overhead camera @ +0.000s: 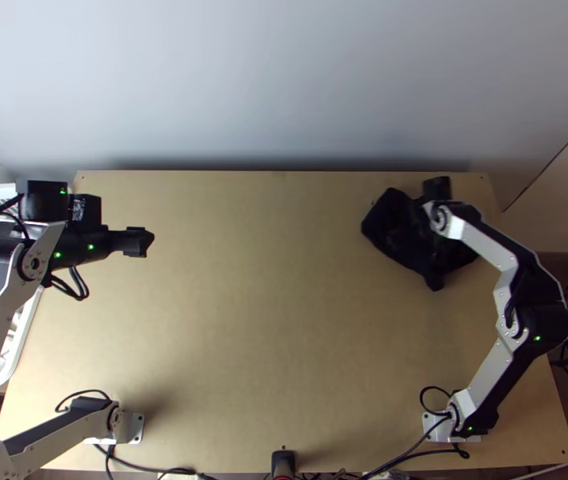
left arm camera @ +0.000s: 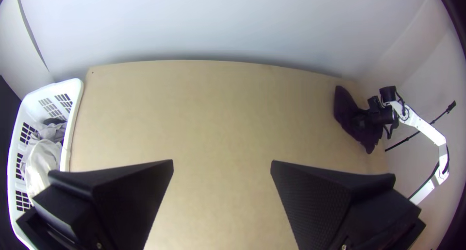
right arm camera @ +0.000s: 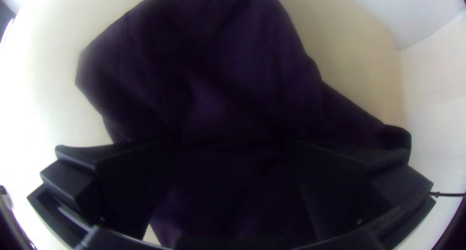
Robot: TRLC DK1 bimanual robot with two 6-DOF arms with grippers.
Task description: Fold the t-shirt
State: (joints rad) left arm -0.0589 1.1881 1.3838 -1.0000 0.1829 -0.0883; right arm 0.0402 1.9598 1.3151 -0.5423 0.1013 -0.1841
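T-shirt (right arm camera: 228,80), creased in right wrist view

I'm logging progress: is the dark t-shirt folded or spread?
Bunched, neither neatly folded nor spread flat: the t-shirt lies on the table in a creased heap with an uneven outline.

- I find no words, brands, numbers or signs that I can read, in the top view or in either of my wrist views.
- On a black housing (overhead camera: 93,213) of my left arm (overhead camera: 2,324), in the top view, I make out a small pale, mottled patch (overhead camera: 78,209); it is too small for me to tell whether it is a label or bears print.
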